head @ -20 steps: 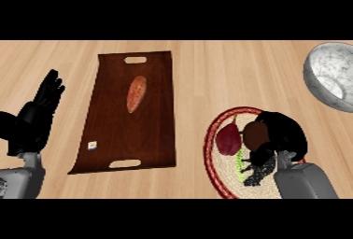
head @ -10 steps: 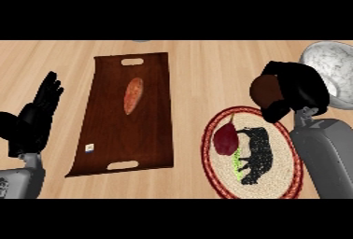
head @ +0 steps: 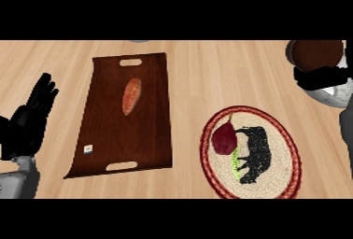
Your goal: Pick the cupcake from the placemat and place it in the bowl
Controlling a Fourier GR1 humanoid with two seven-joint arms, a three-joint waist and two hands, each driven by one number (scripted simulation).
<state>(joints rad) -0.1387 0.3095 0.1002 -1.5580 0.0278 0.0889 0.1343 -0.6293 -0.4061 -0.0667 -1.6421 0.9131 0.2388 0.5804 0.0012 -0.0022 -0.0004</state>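
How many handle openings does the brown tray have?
2. The brown tray has one handle opening at its far end and one at its near end.

Glossy dark wooden tray point(head: 131, 135) on matt pale wood counter point(head: 207, 70).

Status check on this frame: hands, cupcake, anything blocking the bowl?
Right hand curled round brown cupcake, over bowl. Left hand open, resting at left edge. Nothing seen blocking.

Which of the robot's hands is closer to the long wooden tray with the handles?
The left hand. It rests open just beside the tray's left edge. The right hand is far across the counter at the upper right, curled round the cupcake over the bowl.
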